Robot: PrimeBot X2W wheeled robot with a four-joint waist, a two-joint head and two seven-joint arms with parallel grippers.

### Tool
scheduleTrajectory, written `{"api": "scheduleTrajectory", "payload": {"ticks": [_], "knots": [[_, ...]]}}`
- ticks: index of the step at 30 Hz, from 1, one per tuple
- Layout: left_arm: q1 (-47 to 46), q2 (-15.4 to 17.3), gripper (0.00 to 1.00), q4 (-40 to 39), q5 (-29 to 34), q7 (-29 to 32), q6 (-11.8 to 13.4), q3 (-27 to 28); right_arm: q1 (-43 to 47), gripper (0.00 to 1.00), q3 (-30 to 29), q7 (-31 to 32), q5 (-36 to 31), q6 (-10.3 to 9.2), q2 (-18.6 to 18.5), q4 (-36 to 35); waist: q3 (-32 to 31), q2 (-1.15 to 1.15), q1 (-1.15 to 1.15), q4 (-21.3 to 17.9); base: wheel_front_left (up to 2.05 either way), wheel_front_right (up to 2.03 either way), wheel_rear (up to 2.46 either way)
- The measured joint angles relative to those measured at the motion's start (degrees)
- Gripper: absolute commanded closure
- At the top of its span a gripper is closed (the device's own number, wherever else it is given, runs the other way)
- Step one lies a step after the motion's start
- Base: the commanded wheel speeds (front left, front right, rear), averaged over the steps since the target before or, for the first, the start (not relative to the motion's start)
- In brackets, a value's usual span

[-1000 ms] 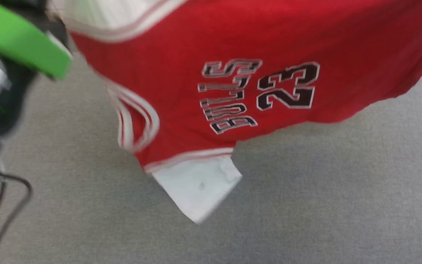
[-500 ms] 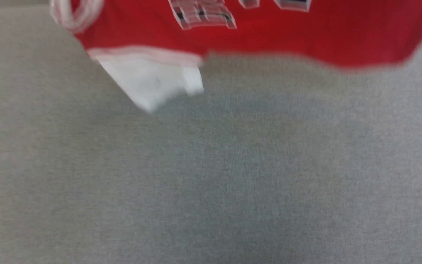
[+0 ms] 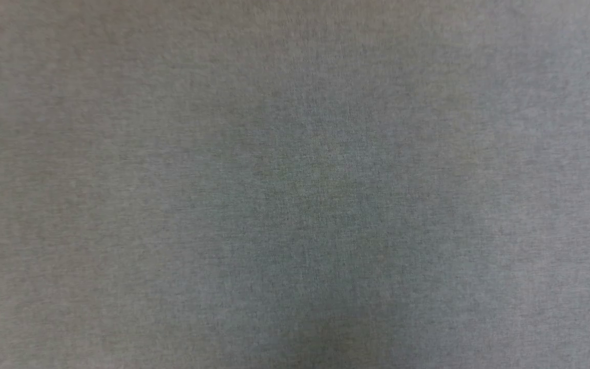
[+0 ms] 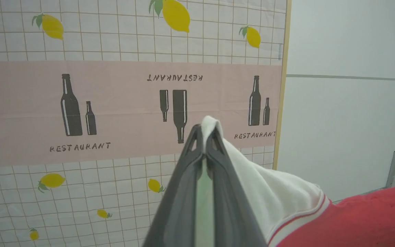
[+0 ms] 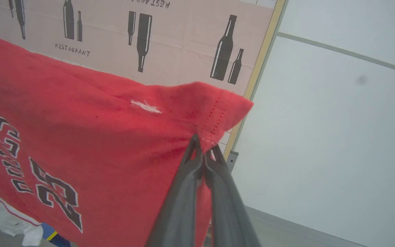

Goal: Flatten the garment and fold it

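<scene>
The left gripper (image 4: 204, 139) is clamping the garment (image 5: 81, 130) at its white sleeve (image 4: 269, 185); the right gripper (image 5: 202, 151) is clamping the red hem (image 5: 218, 113).

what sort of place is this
Likely a staged test room, not a real restaurant: a printed cloth backdrop of lemons, bottles and RESTAURANT lettering stands beside plain white wall panels, plus a grey carpet-like surface.

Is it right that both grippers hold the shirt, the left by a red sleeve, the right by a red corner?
No: the left wrist view shows the left gripper holding the shirt by a white sleeve. The right gripper does hold a red corner.
</scene>
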Motion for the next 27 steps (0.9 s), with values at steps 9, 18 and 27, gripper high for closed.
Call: {"api": "scheduleTrajectory", "payload": {"ticks": [9,18,27], "knots": [[3.0,-1.3,1.0,4.9,0.2,-5.6,-2.7,-1.8,0.7,1.0,5.2,-5.8,1.1,0.0,2.2,6.8,3.9,0.0,0.0,1.3,0.0,0.0,0.0],[22.7,-2.9,1.0,2.1,-1.9,-8.2,-3.2,-4.2,13.9,1.0,11.4,-7.2,5.2,0.0,0.1,7.1,0.9,0.0,-0.01,4.1,0.0,0.0,0.0],[49.6,0.9,1.0,-14.7,-8.1,-2.7,0.9,-6.6,32.2,1.0,15.3,-6.9,12.0,0.0,-5.2,-0.3,-6.7,0.0,-0.02,6.1,0.0,0.0,0.0]]}}
